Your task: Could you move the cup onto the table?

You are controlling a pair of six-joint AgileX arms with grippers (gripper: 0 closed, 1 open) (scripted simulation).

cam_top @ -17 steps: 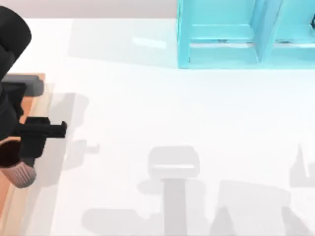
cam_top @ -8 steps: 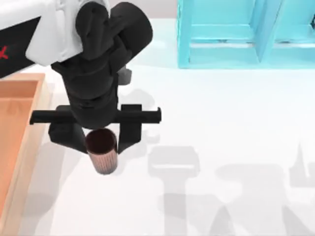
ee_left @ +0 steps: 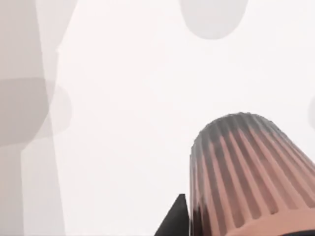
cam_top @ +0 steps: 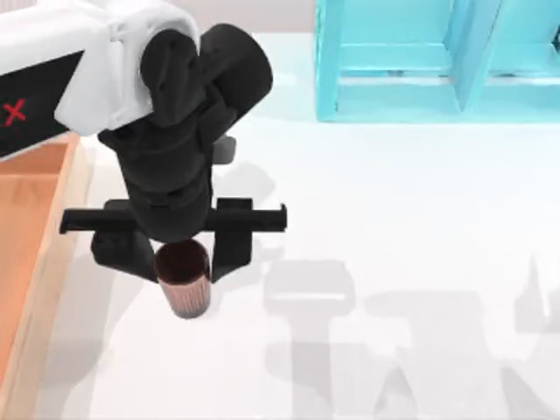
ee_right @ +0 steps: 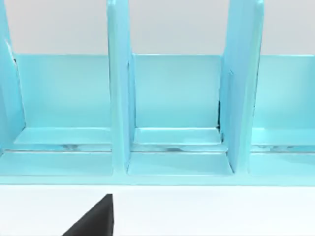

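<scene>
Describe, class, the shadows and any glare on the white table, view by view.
Top view: soft grey arm-shaped shadows cross the table, and one lies beside the cup in the left gripper. Left wrist view: rounded grey shadows, no hard glare. Right wrist view: faint sheen on the turquoise shelf floors.

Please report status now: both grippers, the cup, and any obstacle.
Left gripper shut on the cup, over the table, beside the tray. Right gripper faces the turquoise shelf. No obstacle below the cup.
</scene>
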